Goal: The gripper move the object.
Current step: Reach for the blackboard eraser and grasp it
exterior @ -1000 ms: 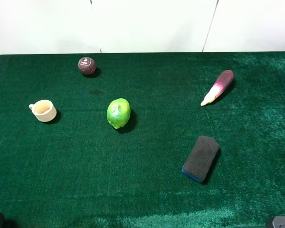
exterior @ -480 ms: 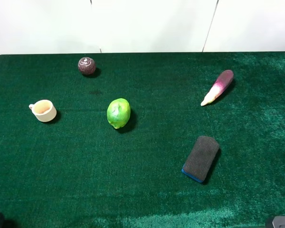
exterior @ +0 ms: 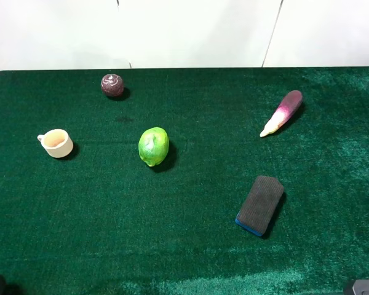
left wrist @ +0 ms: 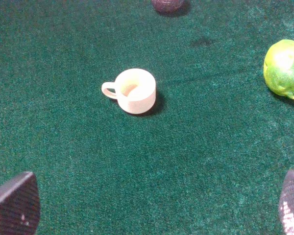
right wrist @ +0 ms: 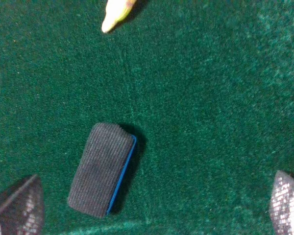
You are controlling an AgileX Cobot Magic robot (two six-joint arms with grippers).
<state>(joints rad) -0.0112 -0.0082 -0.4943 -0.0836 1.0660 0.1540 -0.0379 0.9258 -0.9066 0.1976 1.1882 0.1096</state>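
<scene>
The object, a dark grey felt block with a thin blue base point(exterior: 260, 204), lies flat on the green cloth at the right front. In the right wrist view it point(right wrist: 102, 169) lies ahead of my right gripper point(right wrist: 152, 205), nearer one fingertip point(right wrist: 17, 205) than the other; the jaws stand wide open and empty, apart from it. My left gripper point(left wrist: 154, 205) is open and empty, well short of a cream cup point(left wrist: 134, 91). In the exterior view only small parts of the arms show at the bottom corners.
A green lime point(exterior: 153, 146) lies mid-table and the cream cup point(exterior: 56, 143) at the left. A dark round fruit point(exterior: 112, 85) sits at the back left. A purple-white eggplant point(exterior: 283, 112) lies at the back right. The green cloth point(exterior: 190, 246) ends at a white wall behind.
</scene>
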